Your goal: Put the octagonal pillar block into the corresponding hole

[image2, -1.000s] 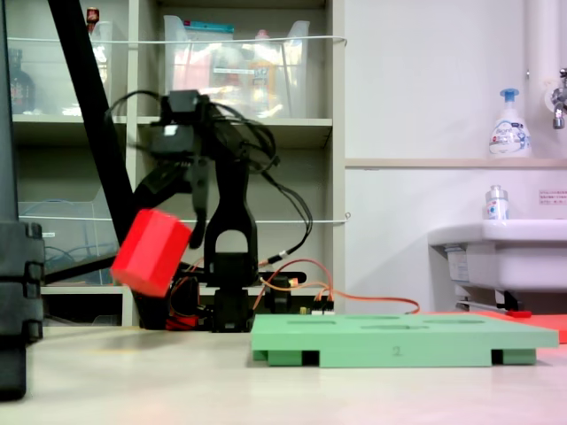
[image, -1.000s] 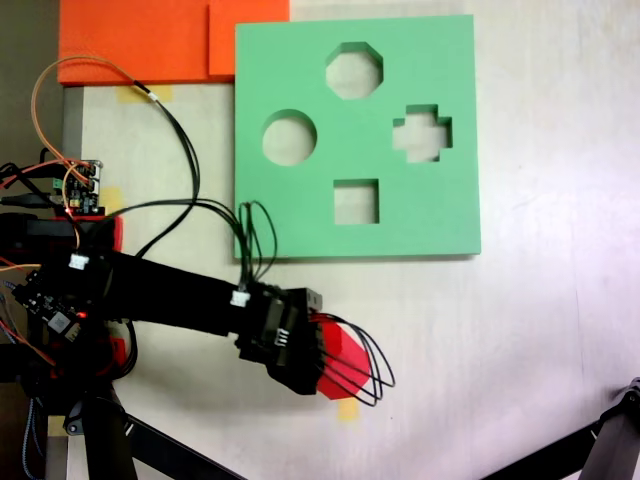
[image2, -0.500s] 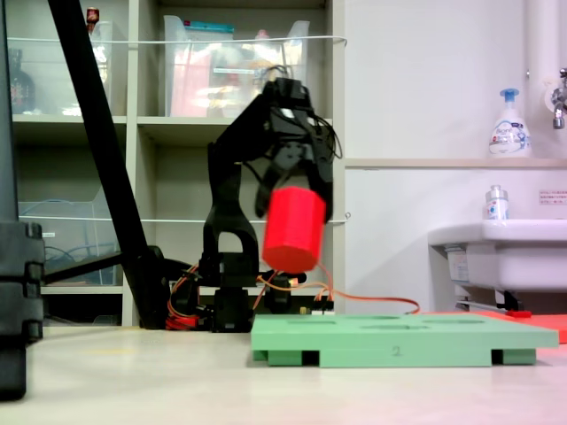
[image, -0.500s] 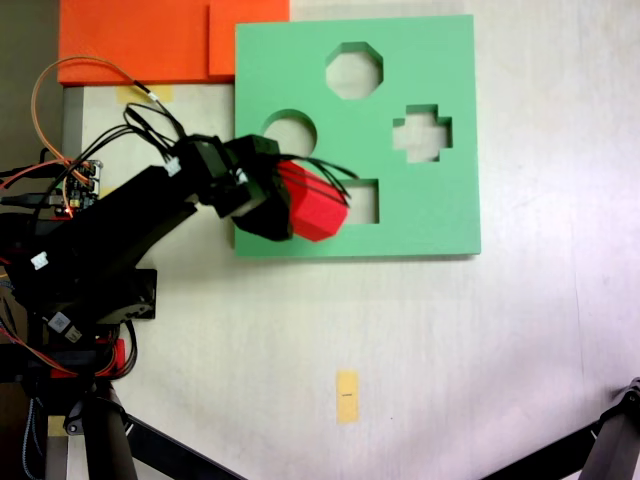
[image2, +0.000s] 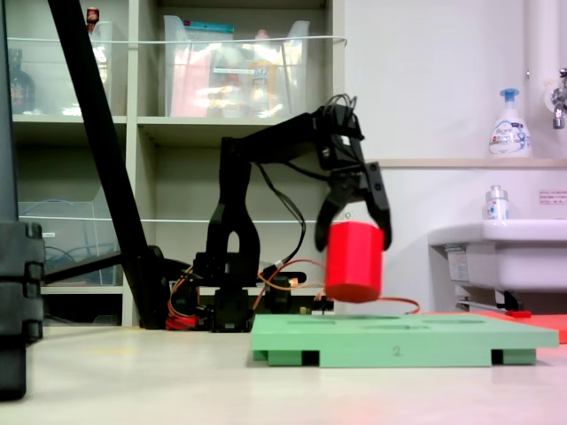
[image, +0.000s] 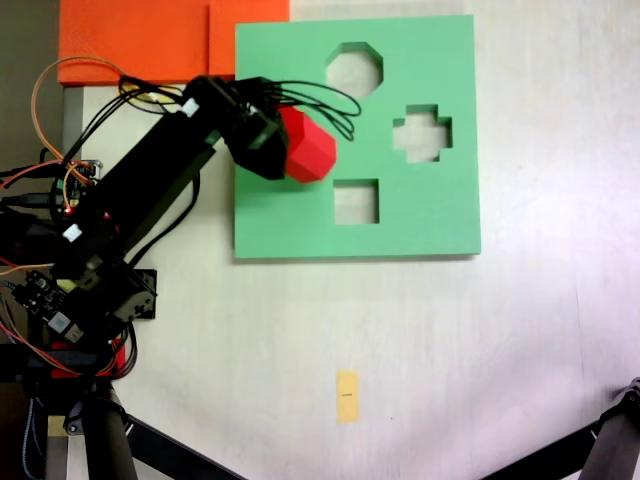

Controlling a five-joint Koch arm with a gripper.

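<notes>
My gripper (image: 285, 145) (image2: 354, 232) is shut on the red octagonal pillar block (image: 308, 148) (image2: 353, 262), which hangs upright a little above the green foam board (image: 410, 215) (image2: 399, 340). From above, the block covers the board's round cutout at the left. The octagonal hole (image: 354, 70) lies up and to the right of the block, near the board's far edge, and stands uncovered. From the side, both black fingers (image2: 379, 208) straddle the block's top.
The board also has a cross cutout (image: 421, 133) and a square cutout (image: 356, 202). Orange foam sheets (image: 150, 40) lie beyond the board's left corner. The arm's base and wiring (image: 70, 300) sit at the left. A yellow tape mark (image: 346, 396) is on the table.
The arm swung from the table's near side over the board, carrying the red block. In the last half second it moved further across the board and lower.
</notes>
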